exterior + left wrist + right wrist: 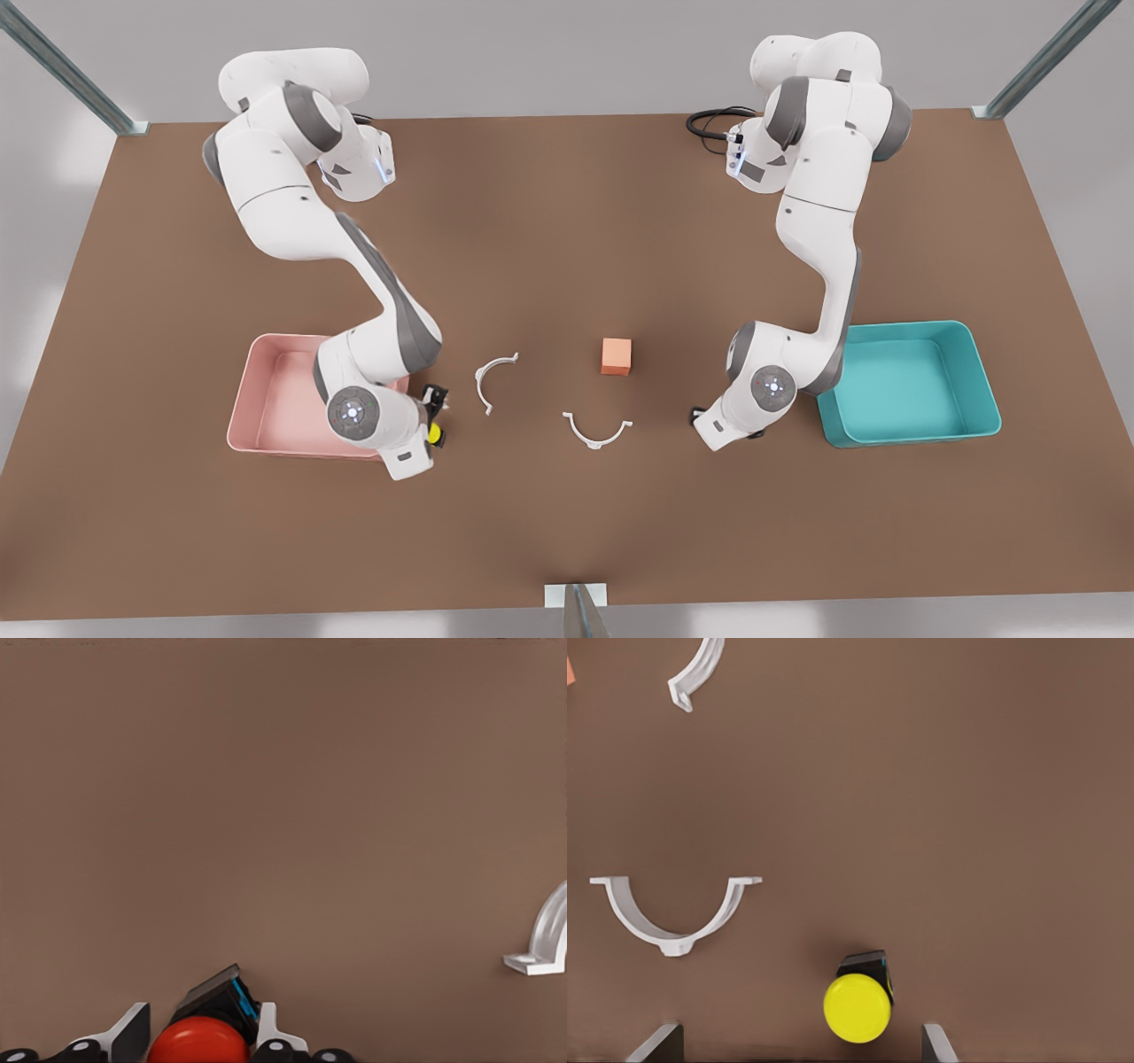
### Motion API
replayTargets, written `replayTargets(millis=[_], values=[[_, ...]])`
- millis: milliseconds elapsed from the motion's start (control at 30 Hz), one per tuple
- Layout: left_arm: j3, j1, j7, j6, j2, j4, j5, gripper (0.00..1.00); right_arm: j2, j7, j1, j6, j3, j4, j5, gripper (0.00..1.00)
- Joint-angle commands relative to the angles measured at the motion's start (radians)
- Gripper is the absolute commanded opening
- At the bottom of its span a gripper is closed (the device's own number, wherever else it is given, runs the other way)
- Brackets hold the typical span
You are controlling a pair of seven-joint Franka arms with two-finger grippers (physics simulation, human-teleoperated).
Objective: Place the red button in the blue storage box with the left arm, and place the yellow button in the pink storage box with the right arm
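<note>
Two buttons, both tiny, rigid and likely light: my left gripper (202, 1047) is clamped on the red button (197, 1042) beside the blue storage box (911, 383). My right gripper (802, 1041) hangs spread around the yellow button (857, 1006), on the table beside the pink storage box (266, 408); its black base looks the surest hold.

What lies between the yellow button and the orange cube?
In the front view, a white curved bracket lies between the yellow button and the orange cube; otherwise bare table.

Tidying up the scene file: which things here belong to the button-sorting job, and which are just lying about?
Job: red button, held in the left gripper; yellow button, at the open right gripper; blue storage box; pink storage box.
Lying about: orange-pink cube; white curved clips.
</note>
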Motion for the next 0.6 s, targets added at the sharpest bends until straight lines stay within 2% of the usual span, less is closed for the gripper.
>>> replayTargets(millis=[0,67,167,333,433,567], values=[[0.0,0.0,-0.003,0.017,0.0,0.001,0.001,0.69,-0.002,-0.302,-0.006,0.012,0.0,-0.015,0.001,1.0],[0.0,0.0,-0.006,0.017,0.0,0.001,0.001,0.58,0.0,-0.302,-0.004,0.032,-0.002,-0.044,-0.004,1.0],[0.0,0.0,-0.017,0.014,-0.003,0.001,0.001,0.53,0.0,-0.294,-0.001,0.072,0.0,-0.088,-0.039,1.0],[-0.002,0.001,-0.029,-0.02,-0.02,0.004,0.001,0.5,0.055,-0.377,-0.006,0.124,-0.025,-0.048,-0.038,1.0],[0.0,0.032,-0.023,-0.196,-0.133,0.005,0.001,0.49,0.078,-0.406,-0.006,0.147,-0.031,-0.038,-0.038,1.0],[0.0,0.162,0.161,-0.432,-0.273,0.004,-0.001,0.49,0.087,-0.411,-0.007,0.17,-0.034,-0.044,-0.035,1.0]])
